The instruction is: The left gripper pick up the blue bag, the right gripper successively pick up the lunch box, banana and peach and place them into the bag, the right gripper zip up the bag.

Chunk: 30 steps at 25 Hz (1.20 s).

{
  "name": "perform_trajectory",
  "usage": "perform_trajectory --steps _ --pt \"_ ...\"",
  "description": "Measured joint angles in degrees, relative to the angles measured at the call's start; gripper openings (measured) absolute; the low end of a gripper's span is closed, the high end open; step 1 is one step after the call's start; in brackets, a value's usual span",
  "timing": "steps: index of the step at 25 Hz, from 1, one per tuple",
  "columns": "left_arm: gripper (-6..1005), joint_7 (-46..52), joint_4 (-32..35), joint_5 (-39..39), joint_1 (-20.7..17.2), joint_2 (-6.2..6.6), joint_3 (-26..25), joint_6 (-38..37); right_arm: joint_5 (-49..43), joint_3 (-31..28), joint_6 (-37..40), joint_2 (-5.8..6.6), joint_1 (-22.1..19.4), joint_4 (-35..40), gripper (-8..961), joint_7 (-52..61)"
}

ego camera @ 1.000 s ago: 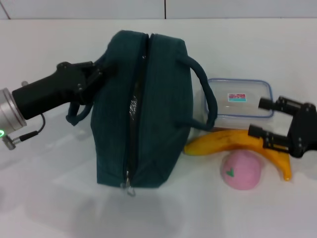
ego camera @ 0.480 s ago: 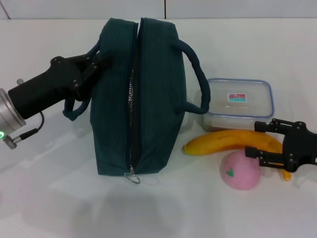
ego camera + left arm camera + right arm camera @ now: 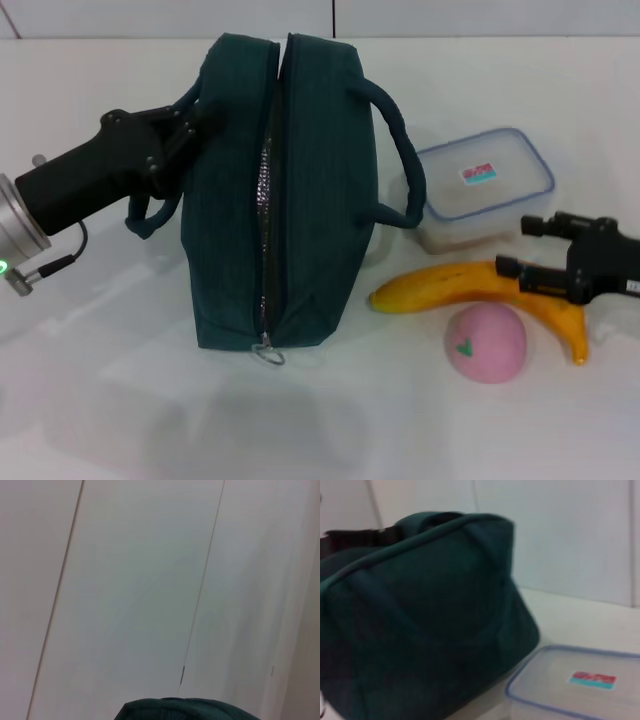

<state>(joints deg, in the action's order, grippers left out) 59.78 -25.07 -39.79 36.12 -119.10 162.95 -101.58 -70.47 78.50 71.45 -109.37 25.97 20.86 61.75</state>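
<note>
The blue bag (image 3: 285, 195) stands on its base on the white surface, dark teal fabric, its long top zipper partly parted with silvery lining showing in the gap; the metal ring pull hangs at the near end. One padded handle arcs out on its right side, the other on its left. The lunch box (image 3: 482, 187), clear with a blue-rimmed lid and a pink-and-teal label, sits just right of the bag, slightly skewed, lid on. The banana (image 3: 470, 290) lies curved in front of the box. The peach (image 3: 485, 343), pink with a green mark, rests just before the banana.
</note>
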Motion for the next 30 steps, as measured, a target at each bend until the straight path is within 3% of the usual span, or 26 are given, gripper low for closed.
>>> perform_trajectory --steps 5,9,15,18,22,26,30 --pt "38 -0.1 -0.1 -0.1 0.1 0.01 0.0 0.0 0.0 -3.0 1.4 0.12 -1.6 0.2 722 1.1" --pt "38 -0.4 -0.3 0.0 0.1 0.01 0.0 0.0 0.2 -10.3 4.6 0.16 -4.6 0.2 722 2.7" --pt "38 -2.2 0.1 0.2 0.1 -0.24 0.0 0.0 0.2 -29.4 5.5 -3.37 -7.9 -1.9 722 9.7" --pt "38 -2.4 0.1 0.3 0.0 -0.31 0.0 -0.2 0.3 -36.1 4.2 -3.99 -6.2 -7.0 722 14.2" --pt "38 -2.6 0.2 0.4 -0.1 -0.34 0.0 -0.3 0.4 -38.4 0.5 -4.01 -3.1 -12.7 722 19.8" --pt "38 -3.4 1.2 0.5 -0.1 -0.41 0.0 -0.3 -0.3 -37.7 -1.8 -5.52 -0.7 -14.2 720 24.6" --pt "38 -5.4 2.9 0.6 -0.3 -0.39 0.0 -0.4 -0.4 -35.9 -1.7 -5.9 1.1 -14.7 717 29.1"
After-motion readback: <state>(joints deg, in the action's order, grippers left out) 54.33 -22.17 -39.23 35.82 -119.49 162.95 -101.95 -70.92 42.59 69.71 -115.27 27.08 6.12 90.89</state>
